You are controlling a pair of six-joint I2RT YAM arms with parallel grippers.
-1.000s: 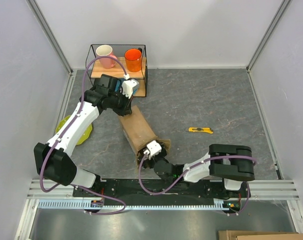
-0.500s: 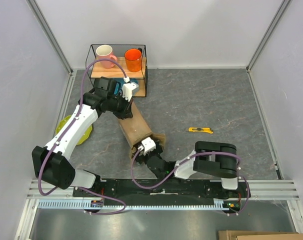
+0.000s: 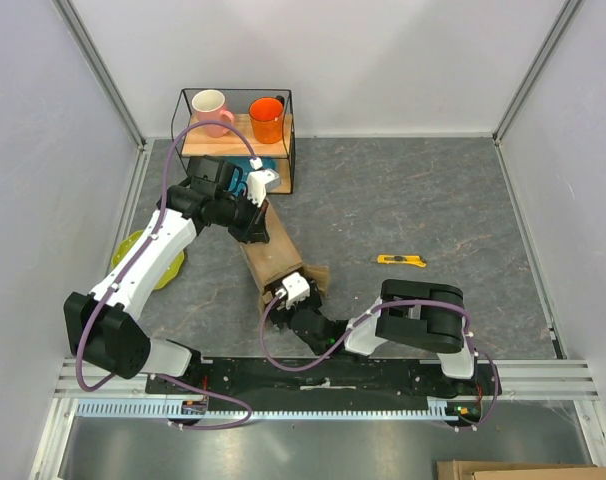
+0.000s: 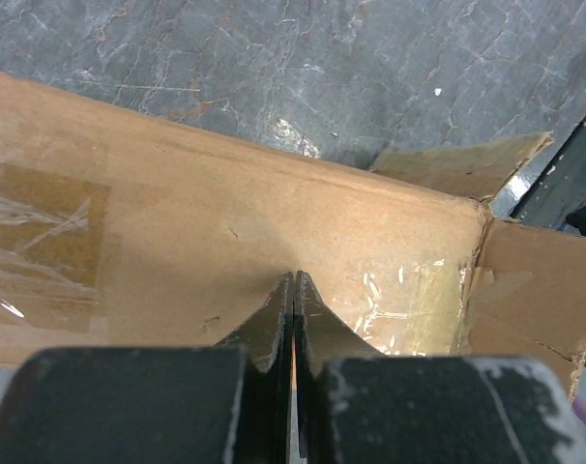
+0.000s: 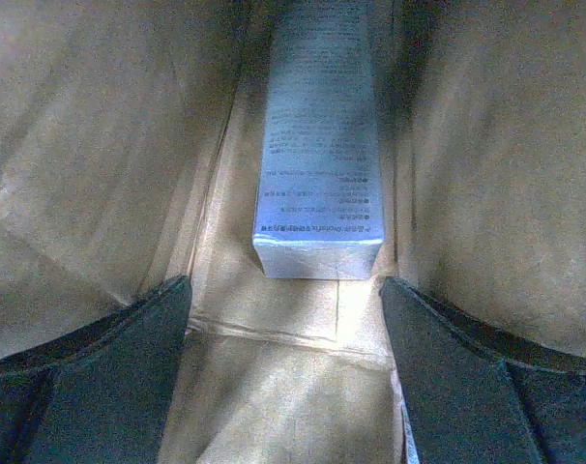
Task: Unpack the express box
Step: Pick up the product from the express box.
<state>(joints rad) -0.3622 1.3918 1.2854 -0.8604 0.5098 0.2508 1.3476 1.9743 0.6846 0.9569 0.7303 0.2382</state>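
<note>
Box (image 3: 273, 255) lies on its side on the table (image 3: 433, 200), left of centre, with its open flapped end facing the near edge. Left gripper (image 4: 293, 282): fingers pressed together with nothing between them, tips on the upper cardboard face. I judge it to be a hold-down. Right gripper (image 5: 285, 295) is inside the open mouth, fingers spread wide. A white printed pack (image 5: 318, 164) lies lengthwise on the box floor just ahead of the tips, not yet between them (no contact that I can see).

Step in hand, as I judge it: grasp the pack and draw it out.
- Push straight in along the box axis until the fingers straddle the pack's near end.
- Stay centred, since the cardboard walls are close on both sides and could snag a finger.
- Close across the narrow width, well past the end edge and not on a corner. The pack looks smooth and may slip.
- Pull back low along the same line.
- Left arm should press down so the box does not drag along.

Knife (image 3: 401, 260) lies well apart to the right and is not needed now.
</note>
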